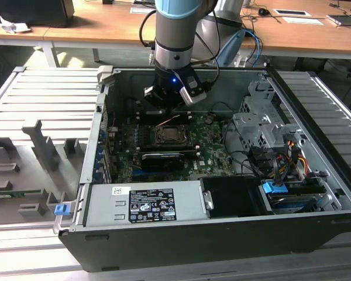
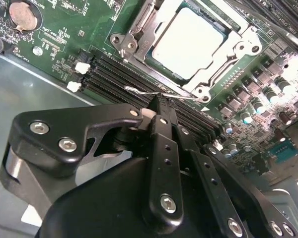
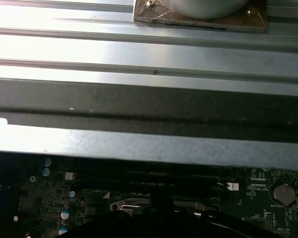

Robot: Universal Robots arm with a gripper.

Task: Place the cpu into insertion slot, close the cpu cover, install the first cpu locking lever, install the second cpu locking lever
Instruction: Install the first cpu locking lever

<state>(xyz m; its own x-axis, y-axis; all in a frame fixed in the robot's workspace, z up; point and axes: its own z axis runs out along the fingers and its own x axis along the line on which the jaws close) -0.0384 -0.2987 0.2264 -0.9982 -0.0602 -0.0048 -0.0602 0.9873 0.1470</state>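
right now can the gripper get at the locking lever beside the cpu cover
Probably yes. In the second wrist view the gripper, shut, has its tip right at the thin wire locking lever along the edge of the cpu cover, with nothing between them. The cover lies closed over the cpu.

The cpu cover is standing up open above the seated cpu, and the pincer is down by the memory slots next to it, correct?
No. The cpu cover lies flat around the cpu, closed, as the second wrist view shows. The pincer is indeed down by the memory slots next to it.
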